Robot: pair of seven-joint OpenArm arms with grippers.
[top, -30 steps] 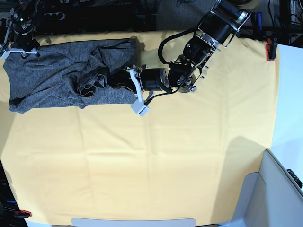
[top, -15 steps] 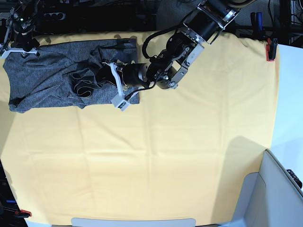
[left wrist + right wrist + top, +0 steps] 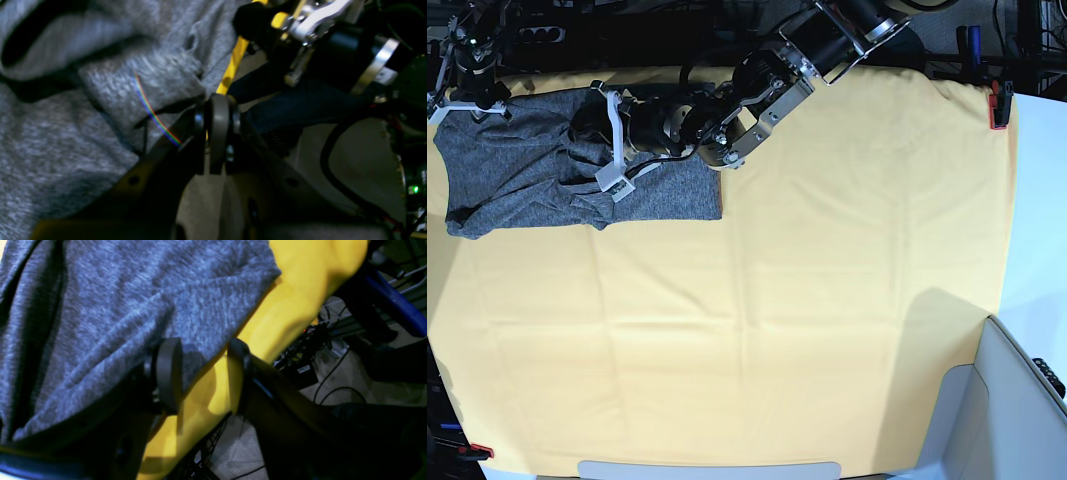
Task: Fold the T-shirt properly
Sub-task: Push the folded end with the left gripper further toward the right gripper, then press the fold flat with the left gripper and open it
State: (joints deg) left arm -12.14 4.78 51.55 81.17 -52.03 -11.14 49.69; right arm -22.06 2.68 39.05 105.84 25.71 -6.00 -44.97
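Both arms at the T-shirt (image 3: 517,175)

Left gripper (image 3: 597,135) sits over the shirt's middle, jaws pressed together; right gripper (image 3: 203,373), jaws apart, hovers above its edge and the yellow-orange cloth (image 3: 827,300)

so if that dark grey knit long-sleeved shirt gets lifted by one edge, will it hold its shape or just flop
The dark grey knit long-sleeved shirt will probably flop: it already lies in soft folds and wrinkles. It looks thin and light. It may drag on the yellow-orange cloth rather than slide.
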